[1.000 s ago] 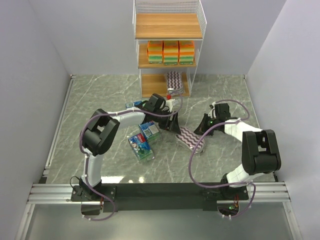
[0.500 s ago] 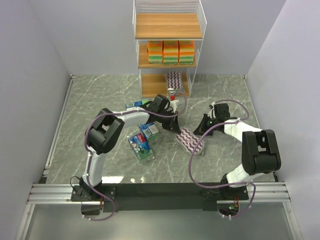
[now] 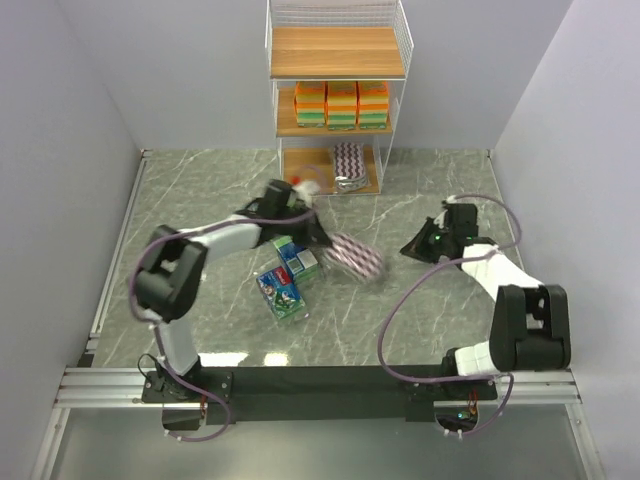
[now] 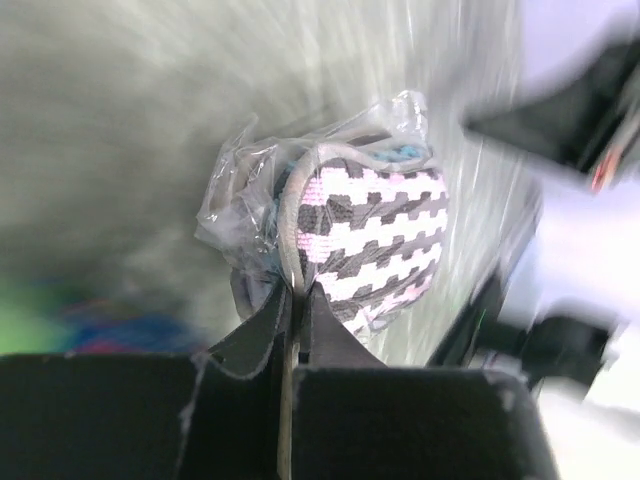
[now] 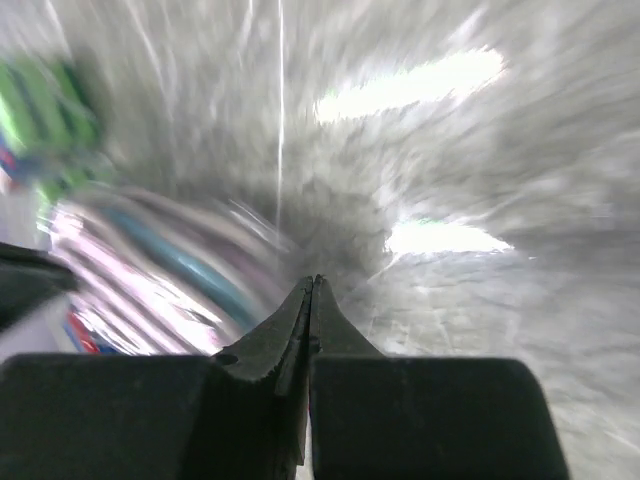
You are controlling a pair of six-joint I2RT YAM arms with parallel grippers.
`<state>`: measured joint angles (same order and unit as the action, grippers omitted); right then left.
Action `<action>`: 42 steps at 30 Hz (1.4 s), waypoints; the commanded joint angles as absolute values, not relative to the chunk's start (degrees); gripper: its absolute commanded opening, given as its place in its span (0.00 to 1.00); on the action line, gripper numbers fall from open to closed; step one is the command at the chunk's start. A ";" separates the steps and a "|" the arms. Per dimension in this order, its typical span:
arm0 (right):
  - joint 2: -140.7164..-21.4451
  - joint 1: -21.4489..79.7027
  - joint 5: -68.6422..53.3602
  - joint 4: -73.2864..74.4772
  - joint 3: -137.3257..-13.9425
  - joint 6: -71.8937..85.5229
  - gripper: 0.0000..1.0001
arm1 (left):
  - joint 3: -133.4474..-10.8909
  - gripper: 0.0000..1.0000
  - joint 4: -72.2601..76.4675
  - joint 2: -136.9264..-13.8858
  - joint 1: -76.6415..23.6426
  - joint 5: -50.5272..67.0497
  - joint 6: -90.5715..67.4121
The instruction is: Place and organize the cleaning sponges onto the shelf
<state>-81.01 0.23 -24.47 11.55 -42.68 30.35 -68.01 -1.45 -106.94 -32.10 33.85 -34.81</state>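
My left gripper [image 3: 325,243] is shut on the edge of a wrapped oval sponge with purple-white wavy stripes [image 3: 354,257], which hangs blurred above the floor. In the left wrist view the fingertips [image 4: 297,296] pinch the rim of that sponge [image 4: 375,235] inside its clear wrapper. My right gripper [image 3: 410,249] is shut with nothing in it, off to the right of the sponge; its jaws [image 5: 311,285] meet over bare marble. The shelf [image 3: 335,50] stands at the back, with orange sponge blocks [image 3: 341,105] on its middle board and a striped sponge [image 3: 348,160] on the bottom one.
Two blue-green printed packs [image 3: 297,261] [image 3: 283,296] lie on the marble floor left of the held sponge, under the left forearm. Grey walls close in both sides. The shelf's top board [image 3: 337,52] carries nothing.
My left gripper shut on the striped sponge, lifted it off the floor and swung it left. The right gripper drew back to the right, still shut.
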 commanded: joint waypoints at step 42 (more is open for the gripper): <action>-60.21 -3.25 -27.60 10.20 -35.25 34.01 0.09 | -71.27 0.01 26.72 -112.41 -34.45 -37.87 -103.62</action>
